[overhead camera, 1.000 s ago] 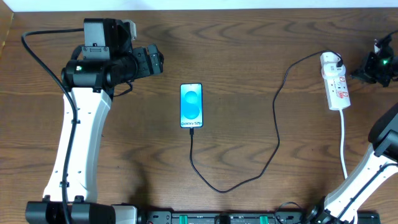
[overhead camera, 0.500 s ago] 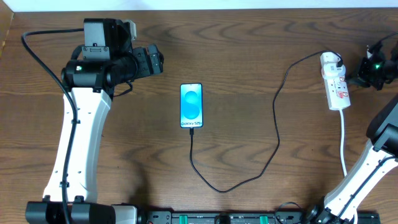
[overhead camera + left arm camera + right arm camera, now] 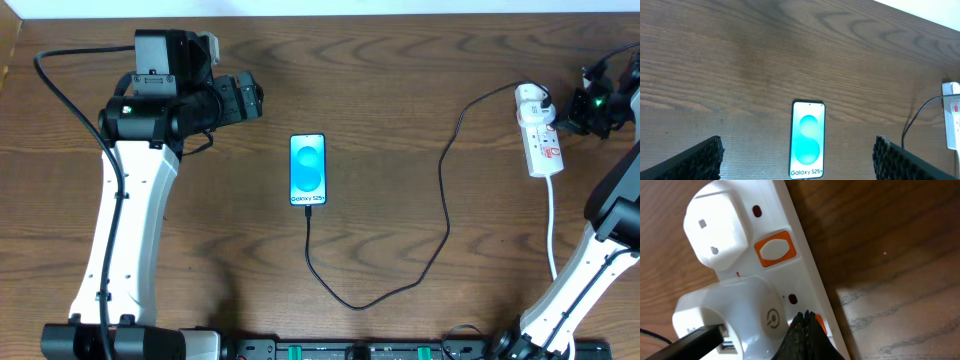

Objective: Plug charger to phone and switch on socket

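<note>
Socket, a white elongated power strip (image 3: 541,135), lies by the table's right edge near the far corner. Black-edged blue-screen phone (image 3: 308,170) is mid-table, with the thin black charger cable (image 3: 445,215) apparently seated in its near end. Left gripper (image 3: 248,98) is spread and idle. Right gripper (image 3: 805,325) is pressed together, tip at the lower orange rocker switch (image 3: 820,323). Risks: an off-centre push skids the light strip, or the tip slips off the rocker without toggling it.

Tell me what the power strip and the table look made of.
The power strip looks like glossy white moulded plastic: smooth, with soft highlights on rounded edges. The table shows matte brown wood grain; solid wood or laminate, I cannot tell.
</note>
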Robot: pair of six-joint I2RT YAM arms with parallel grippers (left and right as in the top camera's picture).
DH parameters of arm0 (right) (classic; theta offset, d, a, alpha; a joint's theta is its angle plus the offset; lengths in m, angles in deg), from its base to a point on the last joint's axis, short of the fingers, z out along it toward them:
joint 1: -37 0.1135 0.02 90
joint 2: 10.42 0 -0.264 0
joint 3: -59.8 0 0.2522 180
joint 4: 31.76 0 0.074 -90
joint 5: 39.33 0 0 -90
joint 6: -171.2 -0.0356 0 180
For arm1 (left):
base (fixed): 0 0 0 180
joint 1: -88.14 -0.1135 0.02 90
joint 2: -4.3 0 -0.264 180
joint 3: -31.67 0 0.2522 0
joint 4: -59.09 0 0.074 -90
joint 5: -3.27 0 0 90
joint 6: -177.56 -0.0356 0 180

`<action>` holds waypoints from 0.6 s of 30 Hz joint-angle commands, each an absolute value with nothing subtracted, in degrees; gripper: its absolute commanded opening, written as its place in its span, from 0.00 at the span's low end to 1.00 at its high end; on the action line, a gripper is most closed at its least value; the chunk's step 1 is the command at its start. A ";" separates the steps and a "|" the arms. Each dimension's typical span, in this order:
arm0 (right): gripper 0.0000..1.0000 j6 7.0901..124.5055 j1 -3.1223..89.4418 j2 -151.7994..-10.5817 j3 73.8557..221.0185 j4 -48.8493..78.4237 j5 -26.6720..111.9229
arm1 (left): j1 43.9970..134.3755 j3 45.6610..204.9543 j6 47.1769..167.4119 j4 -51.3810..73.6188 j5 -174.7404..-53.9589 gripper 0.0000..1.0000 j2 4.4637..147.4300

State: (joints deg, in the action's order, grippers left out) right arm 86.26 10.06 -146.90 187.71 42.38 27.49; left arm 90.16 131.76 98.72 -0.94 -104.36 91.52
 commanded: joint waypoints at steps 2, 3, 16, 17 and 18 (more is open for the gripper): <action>0.01 87.06 11.87 -149.09 188.08 42.64 27.21 | 89.92 132.00 98.78 -1.13 -103.57 0.95 91.54; 0.01 87.06 11.87 -149.26 188.08 42.71 27.21 | 89.92 132.00 98.78 -1.13 -103.57 0.95 91.54; 0.01 87.00 12.68 -149.40 188.08 45.09 26.57 | 89.92 132.00 98.78 -1.13 -103.57 0.95 91.54; 0.01 87.00 12.88 -149.40 188.08 45.22 26.57 | 89.92 132.00 98.78 -1.13 -103.57 0.95 91.54; 0.01 87.00 13.12 -149.40 188.08 45.33 26.55 | 89.92 132.00 98.78 -1.13 -103.57 0.95 91.54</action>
State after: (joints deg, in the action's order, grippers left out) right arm 86.26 10.58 -147.01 188.06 44.17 28.58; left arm 90.16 131.76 98.72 -0.96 -104.36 91.52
